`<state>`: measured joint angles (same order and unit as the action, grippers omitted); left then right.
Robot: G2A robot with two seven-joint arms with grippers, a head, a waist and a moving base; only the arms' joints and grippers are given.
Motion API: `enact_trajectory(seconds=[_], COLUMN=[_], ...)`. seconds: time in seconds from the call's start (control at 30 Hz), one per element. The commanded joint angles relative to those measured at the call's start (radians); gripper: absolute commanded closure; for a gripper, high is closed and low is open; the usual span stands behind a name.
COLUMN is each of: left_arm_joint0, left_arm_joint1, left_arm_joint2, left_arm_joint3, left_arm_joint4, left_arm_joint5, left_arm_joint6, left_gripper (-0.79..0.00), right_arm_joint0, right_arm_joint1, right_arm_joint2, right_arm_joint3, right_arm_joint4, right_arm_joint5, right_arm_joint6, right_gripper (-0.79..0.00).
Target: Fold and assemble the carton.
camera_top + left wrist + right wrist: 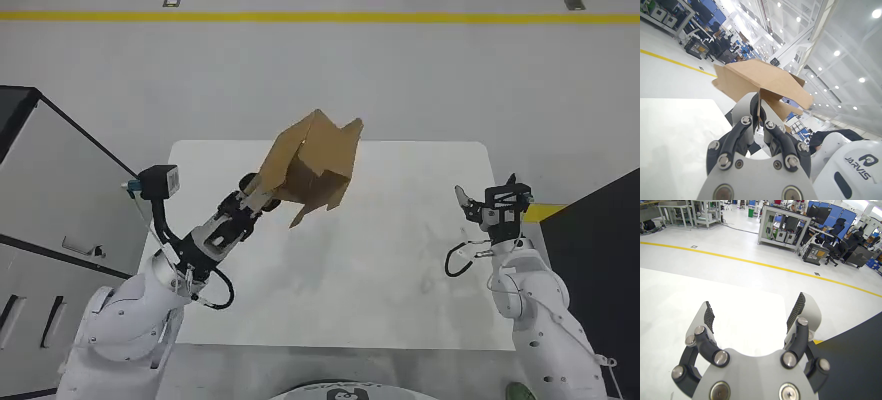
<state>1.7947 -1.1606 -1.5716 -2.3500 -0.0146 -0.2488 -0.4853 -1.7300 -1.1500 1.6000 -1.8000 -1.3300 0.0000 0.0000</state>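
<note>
Brown cardboard carton (312,165) looks light, probably floppy; left jaws pinch one flap edge, right jaws gape apart.

White floor (696,262), yellow line (761,263)

Table (400,290): white, rounded corners.
Floor line (320,16): yellow, crossing the pale floor (500,80) beyond the table.
Workbench (772,224): metal-framed, with dark screens (814,211), past the line.
Office chairs (834,243): black, beside blue partitions (836,211).
Ceiling lights (836,53): round, in rows.
</note>
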Motion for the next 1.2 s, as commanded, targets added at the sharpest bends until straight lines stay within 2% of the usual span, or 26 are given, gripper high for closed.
enact_trajectory(seconds=[0.0, 0.17, 0.47, 0.67, 0.87, 1.1, 1.17], left_arm_joint0=[-0.005, -0.013, -0.019, -0.016, -0.016, -0.024, -0.025], left_arm_joint1=[0.001, 0.003, 0.006, 0.007, 0.008, 0.009, 0.010], left_arm_joint2=[-0.009, -0.029, -0.047, -0.044, -0.047, -0.043, -0.044], left_arm_joint3=[0.000, 0.001, 0.002, 0.001, 0.009, 0.019, 0.019], left_arm_joint4=[-0.058, -0.140, -0.124, 0.042, 0.354, 0.644, 0.663], left_arm_joint5=[0.016, 0.035, -0.001, -0.102, -0.254, -0.416, -0.422], left_arm_joint6=[-0.016, -0.042, -0.044, -0.024, 0.053, 0.151, 0.153], left_gripper=[0.000, 0.000, 0.000, 0.000, 0.000, 0.000, 0.000], right_arm_joint0=[0.000, 0.000, 0.000, 0.000, 0.000, 0.000, 0.000], right_arm_joint1=[0.000, 0.000, 0.000, 0.000, 0.000, 0.000, 0.000], right_arm_joint2=[0.000, 0.000, 0.000, 0.000, 0.000, 0.000, 0.000], right_arm_joint3=[0.000, 0.000, 0.000, 0.000, 0.000, 0.000, 0.000], right_arm_joint4=[0.000, 0.000, 0.000, 0.000, 0.000, 0.000, 0.000], right_arm_joint5=[0.000, 0.000, 0.000, 0.000, 0.000, 0.000, 0.000], right_arm_joint6=[0.000, 0.000, 0.000, 0.000, 0.000, 0.000, 0.000], right_gripper=[-0.785, -0.785, -0.785, -0.785, -0.785, -0.785, -0.785])
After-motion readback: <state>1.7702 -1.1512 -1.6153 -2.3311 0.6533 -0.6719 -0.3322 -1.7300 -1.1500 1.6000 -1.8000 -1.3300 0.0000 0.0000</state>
